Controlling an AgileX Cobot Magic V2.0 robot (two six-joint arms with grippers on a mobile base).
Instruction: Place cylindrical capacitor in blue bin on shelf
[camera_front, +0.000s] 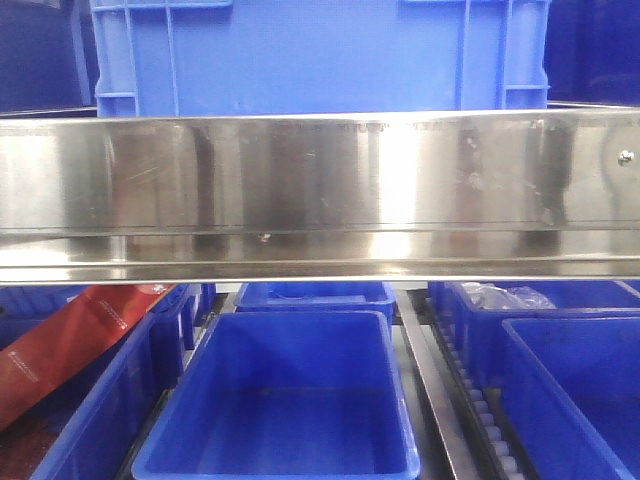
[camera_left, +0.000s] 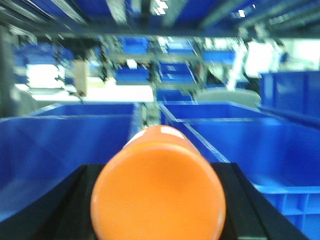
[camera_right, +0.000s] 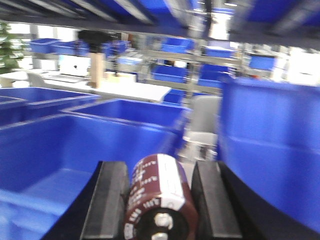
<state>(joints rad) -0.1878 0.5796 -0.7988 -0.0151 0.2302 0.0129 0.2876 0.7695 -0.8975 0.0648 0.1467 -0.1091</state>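
My right gripper (camera_right: 159, 170) is shut on the cylindrical capacitor (camera_right: 157, 197), a dark brown cylinder with white print and a screw terminal facing the camera. It hangs above the gap between a blue bin at the left (camera_right: 50, 150) and another at the right (camera_right: 270, 150). My left gripper (camera_left: 159, 172) is shut on a large orange cylinder (camera_left: 157, 195) above blue bins (camera_left: 55, 145). The front view shows the shelf's shiny steel rail (camera_front: 320, 185) and an empty blue bin (camera_front: 290, 400) below it. Neither gripper shows there.
A large blue crate (camera_front: 320, 55) sits on top of the shelf. A red package (camera_front: 70, 340) lies in the left bin. A bin with a clear plastic bag (camera_front: 500, 297) is at the right. A metal divider (camera_front: 430, 390) runs between bins.
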